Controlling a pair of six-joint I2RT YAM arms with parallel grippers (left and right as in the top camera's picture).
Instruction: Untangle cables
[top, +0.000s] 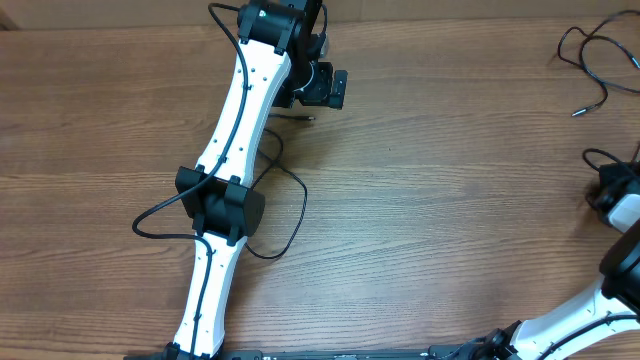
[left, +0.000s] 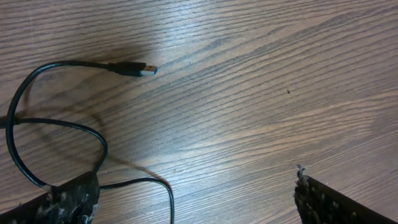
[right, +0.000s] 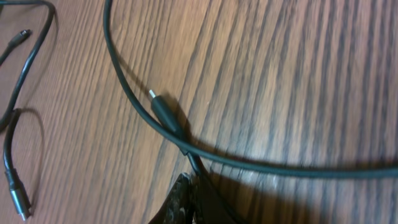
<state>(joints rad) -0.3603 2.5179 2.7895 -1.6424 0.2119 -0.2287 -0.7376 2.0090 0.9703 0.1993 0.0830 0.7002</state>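
Hovering over the cables (left: 126, 68), the left claw (left: 193, 184) is spread wide; the right claw (right: 185, 200) cannot be judged

Black cable (left: 68, 63) is laid in a loose loop on the L side of the wood table (left: 280, 93), w/ its USB plug (left: 134, 68) pointed right, blue at the tip. The left gripper (left: 194, 186) is spread wide; cable is run past the L finger (left: 71, 199), contact can't be made out tbh.

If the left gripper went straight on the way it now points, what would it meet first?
Probably bare table; the left gripper is open, and the cable's USB plug lies off to one side. Depth is hard to judge.
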